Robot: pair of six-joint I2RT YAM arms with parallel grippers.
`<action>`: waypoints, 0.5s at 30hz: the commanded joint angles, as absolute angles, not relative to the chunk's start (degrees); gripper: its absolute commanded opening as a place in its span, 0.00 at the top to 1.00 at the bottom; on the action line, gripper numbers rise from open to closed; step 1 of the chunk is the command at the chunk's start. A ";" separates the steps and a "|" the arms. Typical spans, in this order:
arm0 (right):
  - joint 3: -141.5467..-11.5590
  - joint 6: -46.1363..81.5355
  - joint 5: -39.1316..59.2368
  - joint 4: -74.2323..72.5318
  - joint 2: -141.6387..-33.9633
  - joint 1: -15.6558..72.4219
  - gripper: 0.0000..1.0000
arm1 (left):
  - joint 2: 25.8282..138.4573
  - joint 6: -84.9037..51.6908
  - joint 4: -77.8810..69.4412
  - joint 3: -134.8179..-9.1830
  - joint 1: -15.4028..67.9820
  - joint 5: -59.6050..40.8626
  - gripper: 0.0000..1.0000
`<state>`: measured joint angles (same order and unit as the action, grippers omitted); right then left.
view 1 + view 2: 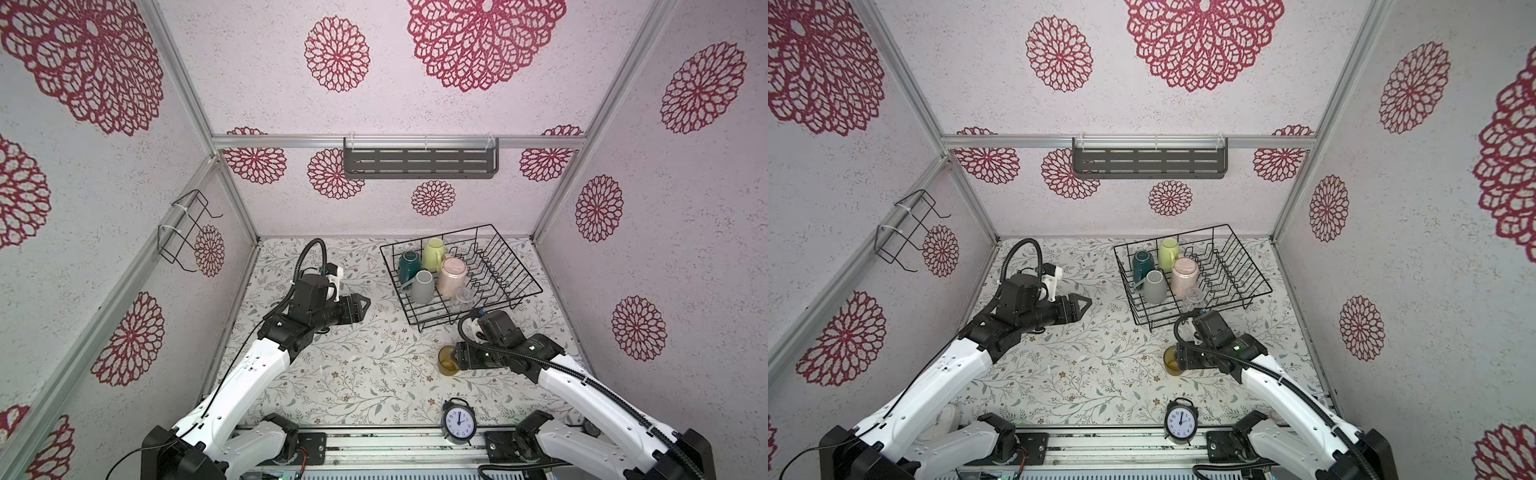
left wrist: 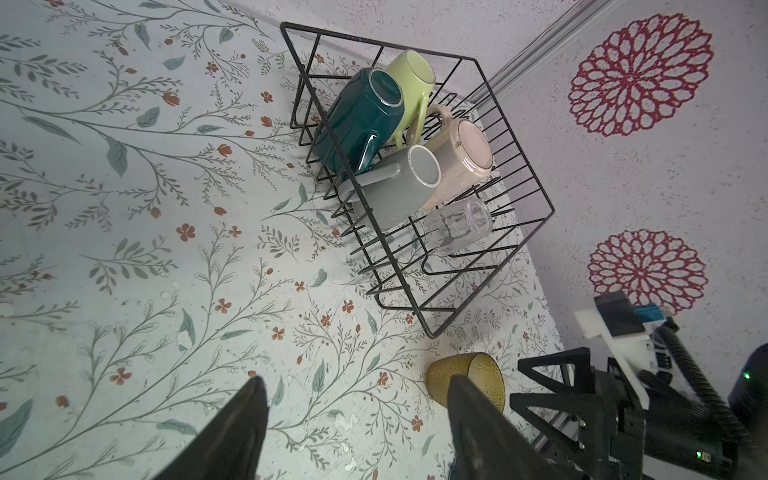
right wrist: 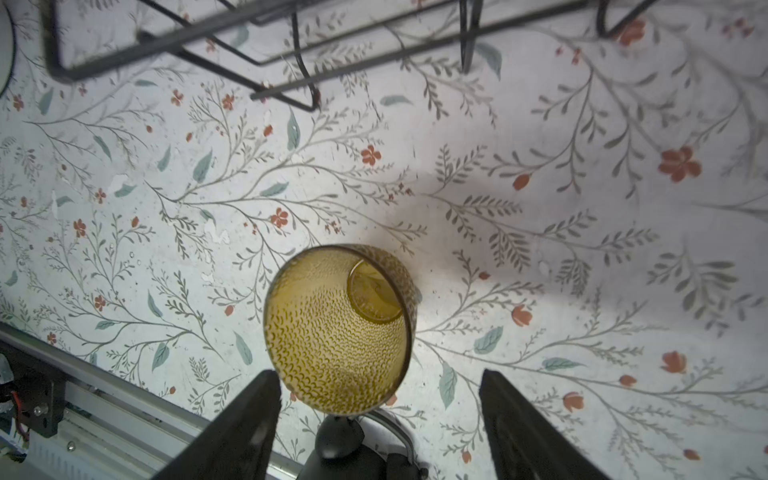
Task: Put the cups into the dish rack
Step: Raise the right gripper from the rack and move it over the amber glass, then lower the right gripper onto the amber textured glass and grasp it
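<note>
One amber dotted glass tumbler [image 1: 448, 361] stands just in front of the black wire dish rack [image 1: 436, 237]; right gripper [image 3: 378, 374] beside it, jaws parted, nothing clamped; left gripper [image 2: 355, 379], left of the rack, likewise parted, empty.

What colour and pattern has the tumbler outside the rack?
The tumbler is amber glass with small curved flecks; clearest in the right wrist view.

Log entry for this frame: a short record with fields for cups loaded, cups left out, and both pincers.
Loaded in dish rack: dark teal mug, yellow-green mug, pink mug, grey mug, clear glass
Left out: amber tumbler, mouth up on the table
Right pincer: open, fingertips at the tumbler, not gripping
Left pincer: open, empty, over the table
Bystander: alarm clock, front edge
</note>
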<state>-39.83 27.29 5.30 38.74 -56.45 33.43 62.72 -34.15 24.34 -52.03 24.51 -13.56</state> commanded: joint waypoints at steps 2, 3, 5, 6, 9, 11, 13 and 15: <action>-39.08 29.49 5.20 36.05 -57.03 33.29 0.27 | 60.27 -33.33 28.13 -51.07 24.77 -11.30 0.27; -38.79 29.22 4.32 35.67 -57.02 33.31 0.28 | 60.36 -33.68 29.64 -51.05 24.86 -9.11 0.28; -38.28 28.76 2.94 34.73 -57.32 33.31 0.31 | 61.42 -33.62 32.17 -51.36 24.94 -7.03 0.28; -38.00 28.53 2.73 33.95 -57.67 33.31 0.35 | 62.10 -33.49 33.20 -51.72 24.97 -7.46 0.28; -37.23 28.27 4.48 31.02 -58.96 33.31 0.51 | 62.71 -33.93 33.23 -52.00 25.27 -10.58 0.28; -36.71 28.30 6.33 29.04 -59.97 33.33 0.63 | 62.34 -33.89 32.63 -51.47 25.43 -10.77 0.28; -36.39 28.63 8.17 27.21 -60.80 33.55 0.74 | 61.96 -33.62 33.40 -51.56 25.40 -10.61 0.28; -36.15 29.39 9.02 25.61 -61.15 33.83 0.84 | 61.53 -33.48 34.54 -51.93 25.45 -10.01 0.28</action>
<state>-36.18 28.32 6.79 29.32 -61.08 33.50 62.59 -34.09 32.75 -51.57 24.99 -10.15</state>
